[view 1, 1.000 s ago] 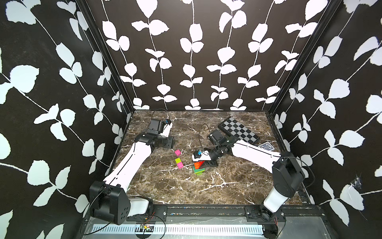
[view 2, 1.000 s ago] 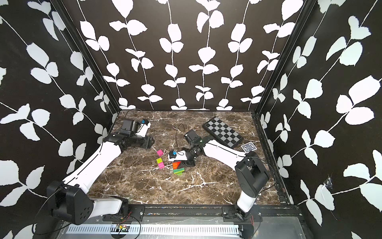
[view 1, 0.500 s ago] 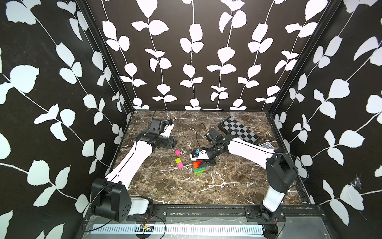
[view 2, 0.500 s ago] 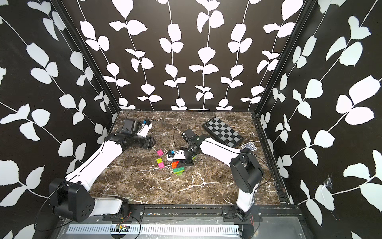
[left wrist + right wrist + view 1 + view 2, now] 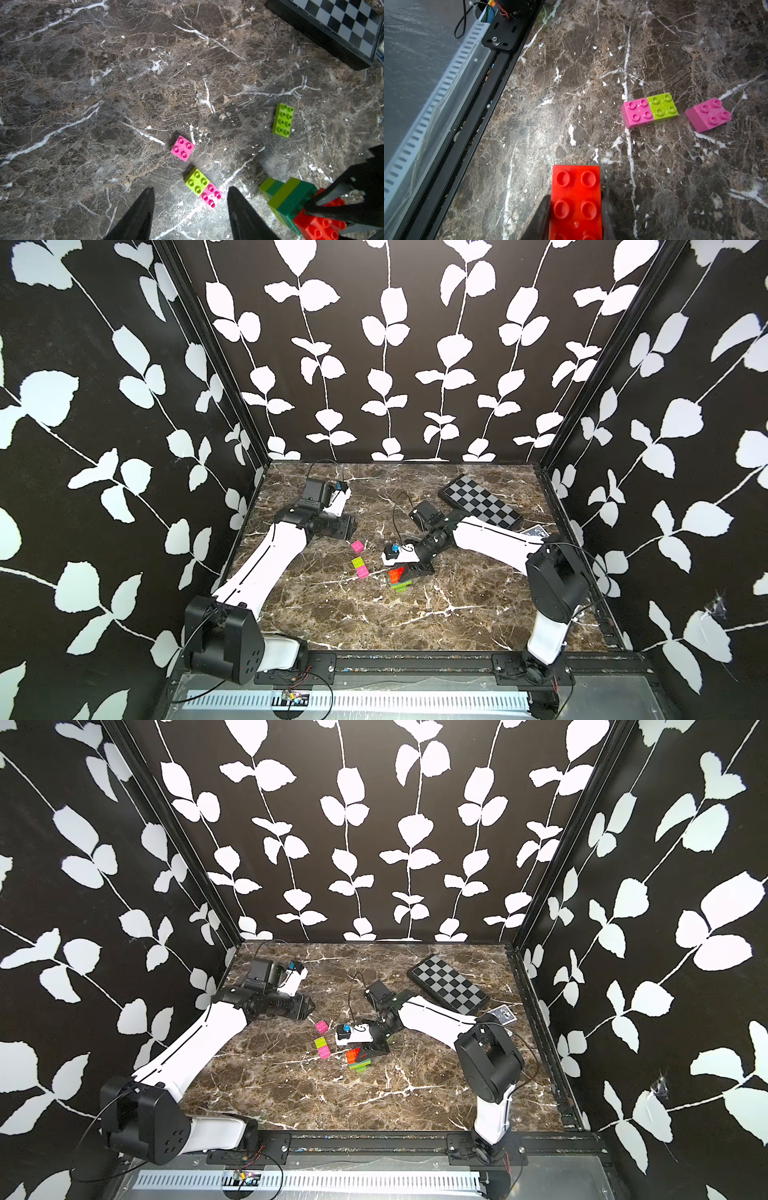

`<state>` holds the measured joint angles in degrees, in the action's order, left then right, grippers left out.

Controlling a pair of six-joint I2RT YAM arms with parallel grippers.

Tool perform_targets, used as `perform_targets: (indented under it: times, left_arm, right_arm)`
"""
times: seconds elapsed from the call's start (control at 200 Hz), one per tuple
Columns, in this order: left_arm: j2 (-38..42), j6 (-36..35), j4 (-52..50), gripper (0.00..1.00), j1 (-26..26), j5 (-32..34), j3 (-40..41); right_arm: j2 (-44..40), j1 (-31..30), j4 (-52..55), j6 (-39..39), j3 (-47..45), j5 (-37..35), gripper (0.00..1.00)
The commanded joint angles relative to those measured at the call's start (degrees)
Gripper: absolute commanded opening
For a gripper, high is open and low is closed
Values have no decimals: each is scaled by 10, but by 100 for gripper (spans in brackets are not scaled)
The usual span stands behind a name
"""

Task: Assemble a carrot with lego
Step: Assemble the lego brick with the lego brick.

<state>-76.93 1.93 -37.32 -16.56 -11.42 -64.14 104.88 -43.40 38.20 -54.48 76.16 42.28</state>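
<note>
The carrot (image 5: 291,199) is a striped stack of lime and dark green bricks on the marble, also seen in both top views (image 5: 400,580) (image 5: 360,1063). A red brick (image 5: 576,203) sits against its dark green end. My right gripper (image 5: 576,207) is shut on that red brick (image 5: 318,225). My left gripper (image 5: 190,189) is open and holds nothing. It hovers above a joined lime and pink pair (image 5: 203,190). Loose lego lies nearby: a single pink brick (image 5: 182,148) and a long lime brick (image 5: 283,120).
A black-and-grey checkered board (image 5: 480,502) lies at the back right with a card box (image 5: 536,532) beside it. The black front rail (image 5: 467,104) runs along the table edge. The pink brick (image 5: 357,546) and the pair (image 5: 360,567) lie left of the right gripper (image 5: 409,570).
The right arm's rear links have swung slightly left while its gripper stays at the stack with the red brick. The left arm has barely moved.
</note>
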Motion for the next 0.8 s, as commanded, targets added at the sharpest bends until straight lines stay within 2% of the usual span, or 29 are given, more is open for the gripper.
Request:
perform_targets:
  times: [0.0, 0.795]
  left_arm:
    - [1, -4, 5, 58, 3, -10, -6]
    - [-1, -6, 5, 58, 3, -24, -6]
  right_arm:
    - [9, 2, 14, -6, 26, 11, 21]
    - [37, 13, 44, -10, 28, 3, 19]
